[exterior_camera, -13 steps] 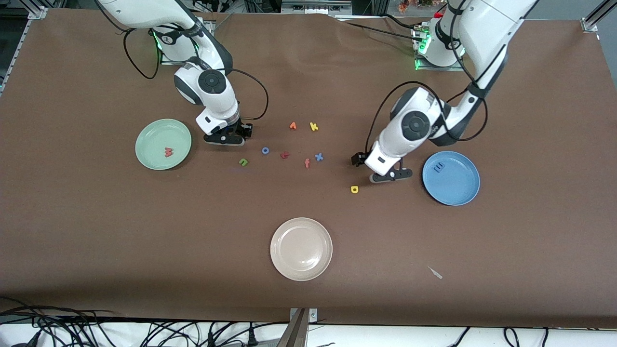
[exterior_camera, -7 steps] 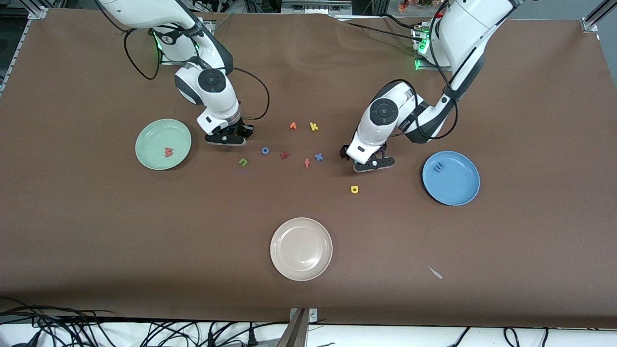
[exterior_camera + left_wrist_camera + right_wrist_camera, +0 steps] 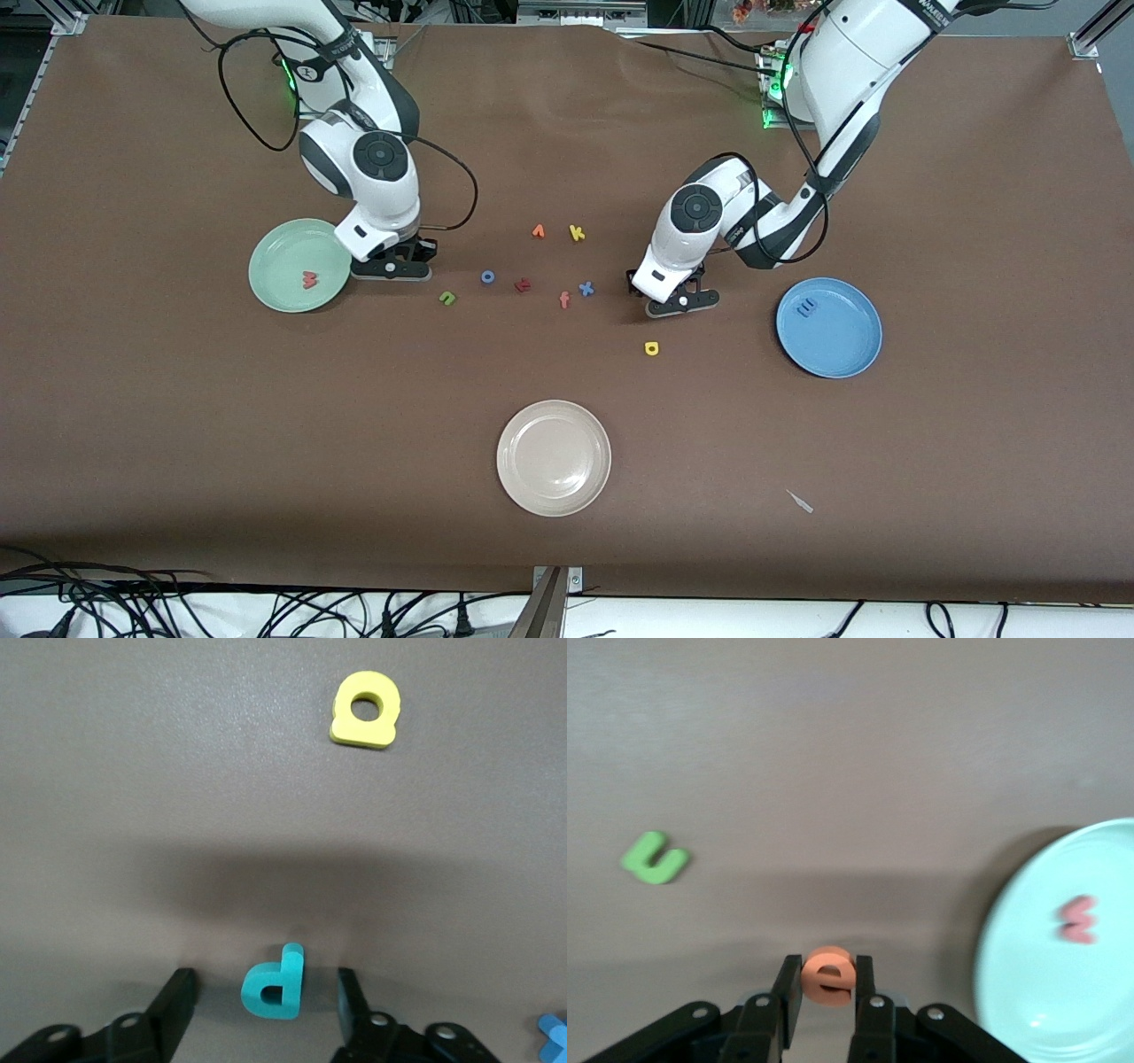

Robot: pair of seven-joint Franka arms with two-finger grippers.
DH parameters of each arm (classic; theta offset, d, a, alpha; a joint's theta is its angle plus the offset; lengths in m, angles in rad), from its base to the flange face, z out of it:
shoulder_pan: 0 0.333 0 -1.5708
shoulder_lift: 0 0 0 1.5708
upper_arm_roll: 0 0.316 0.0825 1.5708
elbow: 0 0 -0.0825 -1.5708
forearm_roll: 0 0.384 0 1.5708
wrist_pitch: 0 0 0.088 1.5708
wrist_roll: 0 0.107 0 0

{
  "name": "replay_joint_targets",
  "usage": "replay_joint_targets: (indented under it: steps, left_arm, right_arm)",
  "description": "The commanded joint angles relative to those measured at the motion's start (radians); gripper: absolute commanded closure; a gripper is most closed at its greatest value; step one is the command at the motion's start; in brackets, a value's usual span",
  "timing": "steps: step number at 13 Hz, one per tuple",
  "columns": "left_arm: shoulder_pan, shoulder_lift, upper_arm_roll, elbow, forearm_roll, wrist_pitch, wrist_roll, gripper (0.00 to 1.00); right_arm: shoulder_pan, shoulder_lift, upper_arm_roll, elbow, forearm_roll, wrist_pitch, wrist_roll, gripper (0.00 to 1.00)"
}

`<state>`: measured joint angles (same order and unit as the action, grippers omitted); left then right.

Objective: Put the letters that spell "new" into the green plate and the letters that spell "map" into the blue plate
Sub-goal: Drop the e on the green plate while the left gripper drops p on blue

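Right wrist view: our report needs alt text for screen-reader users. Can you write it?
The right gripper has its jaws shut on the orange e above the brown table. The green n lies on the table; the salmon-red w lies in the green plate.

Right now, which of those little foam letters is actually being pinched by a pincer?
The orange e: the right pincer is shut on it beside the green plate. The teal p only lies between the left pincer's open fingers.

Right gripper (image 3: 826, 997) is pinching the orange e (image 3: 827, 975), hanging at 3 o'clock of the green plate (image 3: 275, 288) rim. Left gripper (image 3: 266, 1010) is sitting low, jaws apart, straddling the teal p (image 3: 274, 983) without touching.
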<state>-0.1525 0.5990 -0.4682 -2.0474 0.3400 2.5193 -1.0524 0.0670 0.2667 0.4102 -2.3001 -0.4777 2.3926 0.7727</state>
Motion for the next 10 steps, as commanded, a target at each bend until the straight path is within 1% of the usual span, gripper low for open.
replay_joint_targets:
  steps: [1, 2, 3, 5, 6, 8, 9, 10]
  left_arm:
    - [-0.024, 0.008, 0.011, 0.013, 0.039, -0.005, -0.026, 0.52]
    - [-0.024, 0.008, 0.011, 0.013, 0.039, -0.007, -0.026, 0.54]
    - [-0.024, 0.008, 0.011, 0.013, 0.040, -0.010, -0.026, 0.58]
    - [-0.024, 0.012, 0.011, 0.013, 0.040, -0.011, -0.021, 0.78]
    - [-0.022, 0.012, 0.013, 0.013, 0.043, -0.011, -0.015, 0.83]
    - [-0.010, 0.005, 0.011, 0.018, 0.106, -0.058, -0.009, 0.96]
    - [-0.003, 0.002, 0.011, 0.033, 0.118, -0.100, 0.021, 0.98]
    - [0.013, 0.001, 0.010, 0.059, 0.110, -0.170, 0.088, 0.98]
  right_arm:
    - [-0.003, -0.046, -0.072, 0.008, 0.166, -0.044, -0.265, 0.99]
    - [-0.003, -0.062, -0.106, 0.005, 0.206, -0.055, -0.371, 0.98]
    - [-0.003, -0.073, -0.129, 0.002, 0.211, -0.081, -0.435, 0.98]
    - [-0.003, -0.101, -0.203, -0.025, 0.212, -0.093, -0.577, 0.97]
    - [-0.003, -0.101, -0.237, -0.044, 0.214, -0.090, -0.616, 0.97]
    - [-0.003, -0.101, -0.315, -0.093, 0.214, -0.047, -0.718, 0.97]
    - [-0.003, -0.103, -0.350, -0.134, 0.214, 0.003, -0.745, 0.96]
    - [-0.003, -0.101, -0.369, -0.175, 0.214, 0.051, -0.760, 0.96]
